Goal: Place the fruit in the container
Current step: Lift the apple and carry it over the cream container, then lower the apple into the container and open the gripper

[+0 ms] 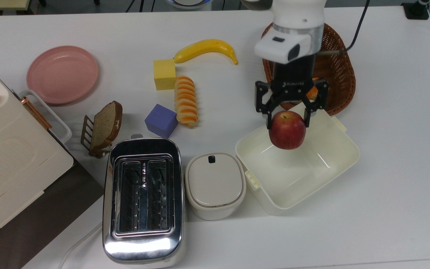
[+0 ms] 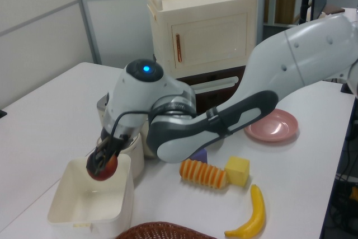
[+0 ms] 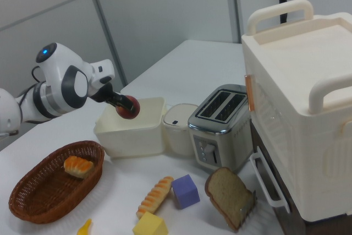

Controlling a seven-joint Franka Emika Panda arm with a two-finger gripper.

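The gripper [image 1: 287, 120] holds the apple [image 1: 287, 130] clamped between its two fingers, the fruit bulging out past the fingertips. Apple and jaws hang above the open cream-white tub [image 1: 323, 178], clear of its floor.

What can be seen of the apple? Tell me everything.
The apple is round and red with yellowish patches around its stem dimple, which faces up in the top view. Its skin looks smooth and glossy. The gripper holds it from both sides, clear of the table, above the open cream-white tub, near the tub's side toward the wicker basket. In the left view it hangs over the tub's rim area, touching nothing but the fingers.
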